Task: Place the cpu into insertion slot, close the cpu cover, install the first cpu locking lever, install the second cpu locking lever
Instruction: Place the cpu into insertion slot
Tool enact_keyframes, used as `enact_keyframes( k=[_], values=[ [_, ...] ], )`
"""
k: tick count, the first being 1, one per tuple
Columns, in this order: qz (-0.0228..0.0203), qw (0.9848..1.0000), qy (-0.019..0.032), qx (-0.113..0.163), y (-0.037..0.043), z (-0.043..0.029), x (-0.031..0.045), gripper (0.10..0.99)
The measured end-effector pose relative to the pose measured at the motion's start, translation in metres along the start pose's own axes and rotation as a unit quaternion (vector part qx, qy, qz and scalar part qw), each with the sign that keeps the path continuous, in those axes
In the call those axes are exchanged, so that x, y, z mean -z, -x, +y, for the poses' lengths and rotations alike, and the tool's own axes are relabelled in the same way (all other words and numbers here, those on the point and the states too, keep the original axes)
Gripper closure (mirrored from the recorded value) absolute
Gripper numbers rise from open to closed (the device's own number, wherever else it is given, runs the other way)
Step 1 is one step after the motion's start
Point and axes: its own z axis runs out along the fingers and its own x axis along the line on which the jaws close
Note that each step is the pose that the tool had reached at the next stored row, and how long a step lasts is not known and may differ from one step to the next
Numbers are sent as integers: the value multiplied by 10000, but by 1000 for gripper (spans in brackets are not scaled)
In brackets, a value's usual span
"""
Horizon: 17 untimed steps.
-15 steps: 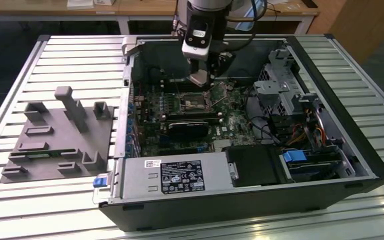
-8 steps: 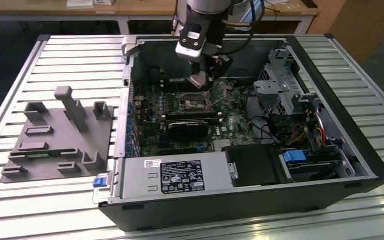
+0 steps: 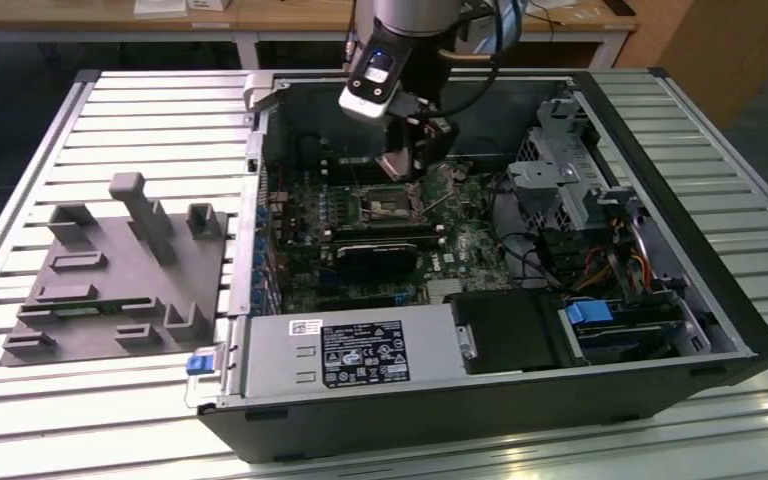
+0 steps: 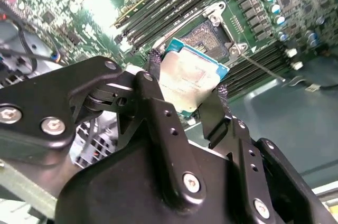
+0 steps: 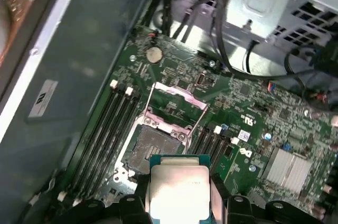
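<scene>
Right now the claw (image 4: 188, 82) is closed tight on the cpu (image 5: 178, 188). Its two black fingers (image 4: 155, 73) press on two opposite edges of the chip. I think it grips the edges so the chip cannot slip and its underside is free to sit down in its seat. The silver top faces up and the chip is held nearly flat, most likely so it can go in straight.

Just below the claw, a little to one side, is the slot (image 5: 153, 149). It is open and bare inside. The chip hangs above it and does not touch it, so the first step is not done.

On the far side of the slot from the claw, the cover (image 5: 182, 96) stands tipped up on its hinge. It looks swung back so nothing blocks the way down.

Around the slot lies the green board (image 3: 304, 230), with long dark slots on both sides. The board sits inside the computer case (image 3: 704, 330), which lies open on the slatted worktop (image 3: 157, 110). Well away from the claw, outside the case, a grey holder (image 3: 117, 270) rests on the worktop.
</scene>
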Motion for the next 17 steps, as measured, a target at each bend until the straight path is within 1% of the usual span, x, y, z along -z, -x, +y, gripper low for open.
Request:
enact_keyframes(
  k=[2,4,7,10,14,17],
  values=[
    [-10,9998,3,-177,0,-1,-16,549],
    [-19,9994,6,-356,0,-2,-33,549],
    [-35,9980,9,-634,1,-3,-57,549],
    [-49,9959,13,-903,1,-4,-79,549],
    [-68,9921,18,-1253,1,-5,-100,549],
    [-66,9898,27,-1420,1,-8,-119,549]
  ],
)
